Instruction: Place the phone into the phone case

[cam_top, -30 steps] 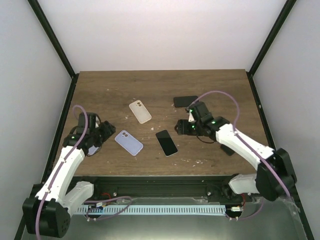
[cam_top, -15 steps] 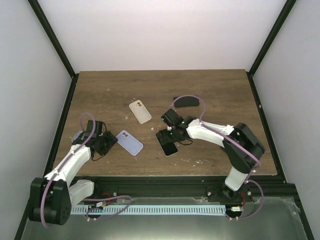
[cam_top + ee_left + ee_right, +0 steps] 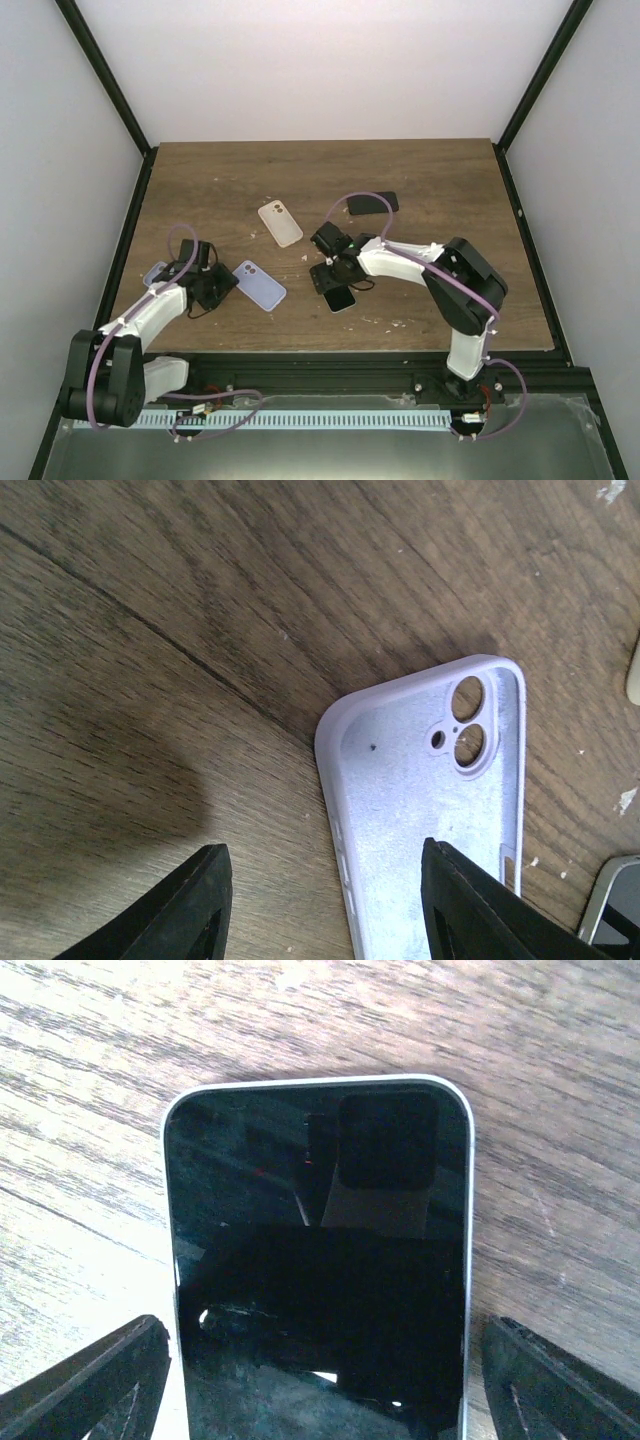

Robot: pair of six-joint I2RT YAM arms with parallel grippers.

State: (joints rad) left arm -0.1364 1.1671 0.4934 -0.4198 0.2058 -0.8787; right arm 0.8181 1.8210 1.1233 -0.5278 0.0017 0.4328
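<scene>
A lavender case (image 3: 430, 810) lies hollow side up on the wooden counter (image 3: 200, 610), its two round camera cutouts toward the top right corner. The left hand (image 3: 322, 890) sits at the case's near end with its black fingers (image 3: 180, 910) spread wide, one over bare wood left of the case, the other over its inside. The corner of a phone (image 3: 612, 900) shows at lower right.

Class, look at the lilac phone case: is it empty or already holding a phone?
Empty. The lilac case lies inside-up, bare lining showing, wood visible through its camera holes; the phone lies apart.
</scene>
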